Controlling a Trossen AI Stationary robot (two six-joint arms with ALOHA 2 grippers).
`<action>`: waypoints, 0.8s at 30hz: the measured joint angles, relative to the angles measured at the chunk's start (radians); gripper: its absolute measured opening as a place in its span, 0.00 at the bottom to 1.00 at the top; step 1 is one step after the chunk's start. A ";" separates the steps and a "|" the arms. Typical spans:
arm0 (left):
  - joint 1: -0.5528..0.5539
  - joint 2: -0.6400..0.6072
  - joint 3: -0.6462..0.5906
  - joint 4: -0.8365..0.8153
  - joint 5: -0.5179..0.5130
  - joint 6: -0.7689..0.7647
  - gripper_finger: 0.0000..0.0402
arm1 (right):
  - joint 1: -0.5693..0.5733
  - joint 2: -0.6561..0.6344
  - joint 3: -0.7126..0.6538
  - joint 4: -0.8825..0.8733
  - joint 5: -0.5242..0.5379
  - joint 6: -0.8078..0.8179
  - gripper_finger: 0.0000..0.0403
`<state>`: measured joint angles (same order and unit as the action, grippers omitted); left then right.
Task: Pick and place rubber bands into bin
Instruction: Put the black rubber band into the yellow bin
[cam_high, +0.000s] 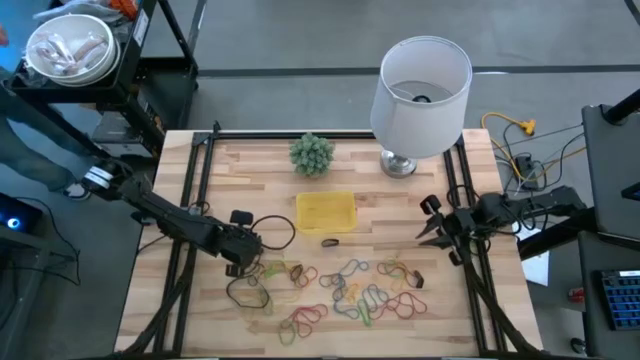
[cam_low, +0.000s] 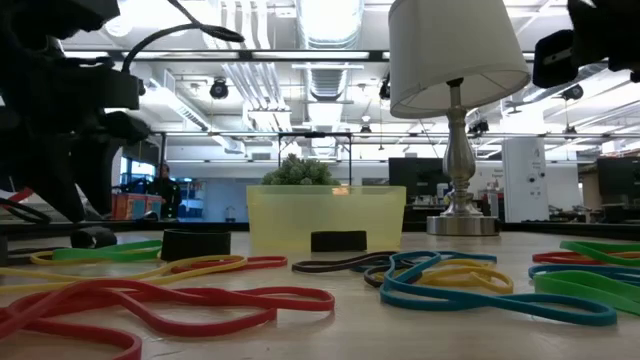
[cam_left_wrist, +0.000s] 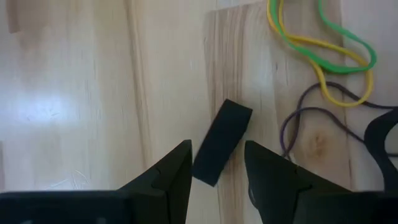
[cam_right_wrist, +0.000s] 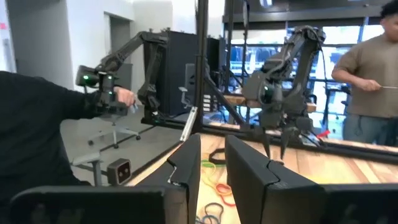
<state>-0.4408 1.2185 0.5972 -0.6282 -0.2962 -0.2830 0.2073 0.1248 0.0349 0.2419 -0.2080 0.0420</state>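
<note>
Because the left hand (cam_high: 243, 247) hangs low over the worktop (cam_high: 480, 300) toward its left edge with its two dark fingers spread apart, it looks set to close on the short, broad black band (cam_left_wrist: 222, 142) lying flat between and just ahead of them; nothing is gripped yet. That band is a stiff-looking flat strip, matte, unlike the thin floppy loops beside it, a yellow and green pair (cam_left_wrist: 323, 53) overlapping and a purple one curling near the fingertip. The rest of the rubber bands (cam_high: 355, 290) sprawl in a tangled scatter along the front half of the worktop, red, blue, green, yellow and brown, slack and irregular because nothing holds them taut. The bin (cam_high: 326, 211), a shallow translucent yellow plastic tray, sits mid-worktop just behind the scatter, presumably so each carry is short; whether anything already lies in it I cannot tell. One more black band (cam_high: 330, 241) rests just in front of it. The right hand (cam_high: 428, 222) waits raised near the right edge, fingers narrowly parted and holding nothing. A small green plant (cam_high: 312, 153) and a white-shaded lamp (cam_high: 421, 84) on a metal base stand along the back edge.
</note>
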 joint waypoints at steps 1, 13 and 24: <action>0.000 -0.003 -0.004 0.002 0.000 0.000 0.33 | 0.000 0.007 0.000 0.000 0.004 0.003 0.17; 0.000 0.073 -0.034 0.050 0.003 0.001 0.33 | 0.000 0.089 0.000 0.011 0.036 0.034 0.17; 0.000 0.133 -0.029 0.075 -0.089 0.001 0.16 | 0.000 0.115 0.002 0.055 0.052 0.033 0.17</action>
<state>-0.4408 1.3512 0.5678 -0.5537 -0.3850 -0.2817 0.2073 0.2401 0.0372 0.2966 -0.1558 0.0753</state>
